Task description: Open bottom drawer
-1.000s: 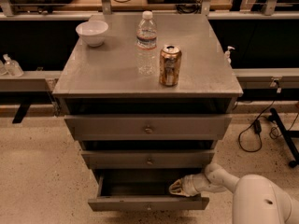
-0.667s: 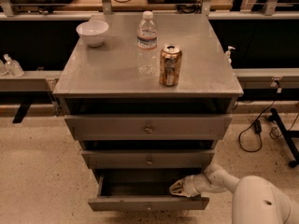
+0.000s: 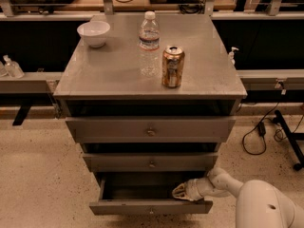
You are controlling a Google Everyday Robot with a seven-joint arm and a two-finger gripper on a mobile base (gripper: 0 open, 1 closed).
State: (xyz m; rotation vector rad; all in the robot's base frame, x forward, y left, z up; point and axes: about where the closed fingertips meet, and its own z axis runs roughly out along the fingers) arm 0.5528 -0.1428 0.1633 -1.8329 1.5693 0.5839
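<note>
The bottom drawer (image 3: 142, 206) of the grey metal cabinet stands pulled out, its plain grey inside showing, with a small knob on its front panel at the picture's lower edge. My gripper (image 3: 179, 192) reaches in from the lower right on a white arm. Its tip sits inside the open drawer at the right end, just behind the front panel.
Above are the mid-sized drawer front (image 3: 151, 162) and the widest top drawer front (image 3: 150, 129), both slightly out. On the cabinet top stand a white bowl (image 3: 93, 33), a water bottle (image 3: 149, 42) and a brown can (image 3: 173, 66). Cables lie on the floor at right (image 3: 259, 137).
</note>
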